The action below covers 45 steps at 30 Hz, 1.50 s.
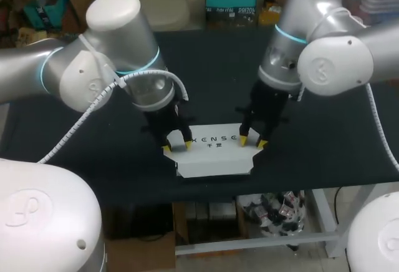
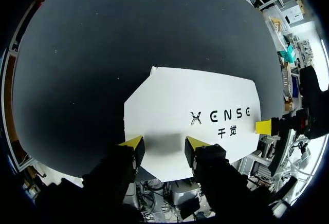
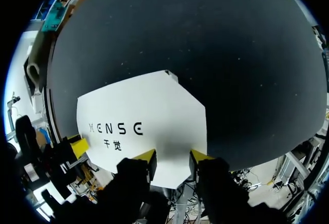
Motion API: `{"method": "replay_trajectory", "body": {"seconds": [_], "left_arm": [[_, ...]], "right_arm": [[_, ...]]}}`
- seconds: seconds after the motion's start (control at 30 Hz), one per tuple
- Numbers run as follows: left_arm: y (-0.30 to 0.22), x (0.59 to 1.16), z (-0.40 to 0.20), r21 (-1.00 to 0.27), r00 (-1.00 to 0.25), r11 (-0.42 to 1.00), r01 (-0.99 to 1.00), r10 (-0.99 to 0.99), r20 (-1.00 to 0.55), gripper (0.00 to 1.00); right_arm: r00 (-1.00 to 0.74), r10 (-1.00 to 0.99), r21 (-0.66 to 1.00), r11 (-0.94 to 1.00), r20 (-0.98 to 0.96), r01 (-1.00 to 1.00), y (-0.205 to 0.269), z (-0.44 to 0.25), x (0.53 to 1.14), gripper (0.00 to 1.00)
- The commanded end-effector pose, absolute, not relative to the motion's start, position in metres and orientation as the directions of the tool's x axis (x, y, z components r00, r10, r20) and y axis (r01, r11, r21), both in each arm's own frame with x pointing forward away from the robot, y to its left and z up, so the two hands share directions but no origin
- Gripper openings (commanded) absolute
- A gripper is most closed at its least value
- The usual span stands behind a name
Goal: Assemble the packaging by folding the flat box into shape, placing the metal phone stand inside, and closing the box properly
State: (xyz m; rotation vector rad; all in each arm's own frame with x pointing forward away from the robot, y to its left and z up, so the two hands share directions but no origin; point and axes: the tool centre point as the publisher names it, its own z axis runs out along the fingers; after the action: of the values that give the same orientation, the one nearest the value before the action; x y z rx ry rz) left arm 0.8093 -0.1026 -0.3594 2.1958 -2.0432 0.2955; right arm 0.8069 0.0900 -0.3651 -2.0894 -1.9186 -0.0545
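A white cardboard box [image 1: 215,156] with dark lettering on top lies on the black table, close to its front edge. My left gripper [image 1: 178,143] is down at the box's left end. In the left wrist view the box [image 2: 195,95] shows white between the spread yellow tips of this gripper [image 2: 164,143], which stands open. My right gripper [image 1: 252,140] is at the right end. In its own view this gripper [image 3: 172,156] is also open over the box [image 3: 144,106]. Neither gripper clasps the box from two sides. No metal phone stand is visible.
The table's front edge [image 1: 206,192] runs just below the box. A teal carton [image 1: 230,0] stands at the far side of the black table top [image 1: 212,72]. Each wrist view shows the other arm's yellow tip at the box's far end.
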Motion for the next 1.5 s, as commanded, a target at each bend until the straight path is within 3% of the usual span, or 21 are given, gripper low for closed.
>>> {"method": "replay_trajectory", "body": {"seconds": [0.03,0.5,0.83,1.17,1.3,1.5], "left_arm": [[-0.1014,0.8095,-0.3610,-0.036,0.070,-0.080,-0.996,-0.971,0.229,0.51],[-0.1025,0.8126,-0.3636,-0.022,0.071,-0.079,-0.997,-0.966,0.249,0.43],[-0.1025,0.8126,-0.3636,-0.022,0.071,-0.079,-0.997,-0.966,0.249,0.45],[-0.1025,0.8126,-0.3636,-0.022,0.071,-0.079,-0.997,-0.966,0.249,0.57],[-0.1025,0.8126,-0.3636,-0.022,0.071,-0.079,-0.997,-0.966,0.249,0.45],[-0.1025,0.8126,-0.3636,-0.022,0.071,-0.079,-0.997,-0.966,0.249,0.48]], "right_arm": [[0.109,0.968,-0.188,-0.066,0.228,0.980,0.0912,-0.3691,0.8055,0.43],[0.131,0.961,-0.176,-0.089,0.243,0.980,0.0876,-0.3750,0.8076,0.42],[0.129,0.960,-0.171,-0.087,0.249,0.981,0.0870,-0.3725,0.8082,0.42],[0.129,0.960,-0.171,-0.087,0.249,0.981,0.0870,-0.3725,0.8082,0.40],[0.129,0.960,-0.171,-0.087,0.249,0.981,0.0870,-0.3725,0.8082,0.42],[0.129,0.960,-0.171,-0.087,0.249,0.981,0.0870,-0.3725,0.8082,0.42]]}}
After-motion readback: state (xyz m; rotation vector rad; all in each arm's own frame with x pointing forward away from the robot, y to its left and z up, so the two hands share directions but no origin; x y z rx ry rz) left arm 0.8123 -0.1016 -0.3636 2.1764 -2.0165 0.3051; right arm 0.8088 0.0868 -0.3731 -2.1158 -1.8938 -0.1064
